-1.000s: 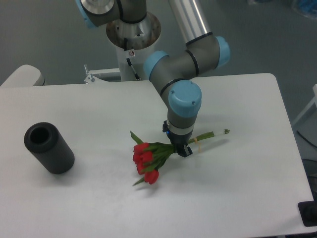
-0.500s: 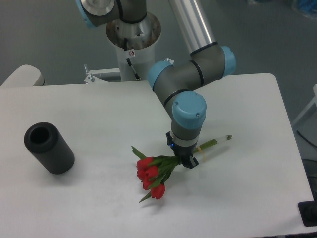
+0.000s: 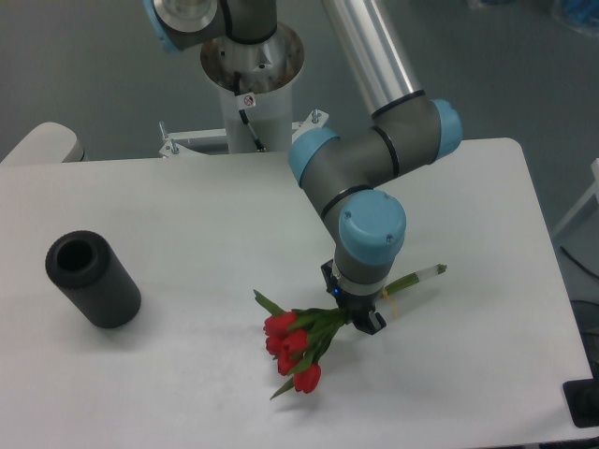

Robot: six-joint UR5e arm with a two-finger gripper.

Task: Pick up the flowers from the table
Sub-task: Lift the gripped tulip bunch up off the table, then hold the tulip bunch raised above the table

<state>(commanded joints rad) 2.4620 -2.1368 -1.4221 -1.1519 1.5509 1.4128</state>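
The flowers (image 3: pixel 298 343), red tulips with green leaves, hang from my gripper (image 3: pixel 360 316), which is shut on their stems. The stem ends (image 3: pixel 421 276) stick out to the right behind the wrist. The blooms point down-left, close above the white table (image 3: pixel 187 224). From this view I cannot tell whether the lowest bloom touches the tabletop. The fingertips are visible below the wrist, beside the leaves.
A black hollow cylinder (image 3: pixel 92 278) stands upright at the left of the table. The robot base (image 3: pixel 251 70) stands behind the table's far edge. A dark object (image 3: pixel 582 402) sits off the table's front right corner.
The gripper, holding the flowers, has moved toward the front right of the table. The bouquet travelled with it. The black cylinder has stayed put.
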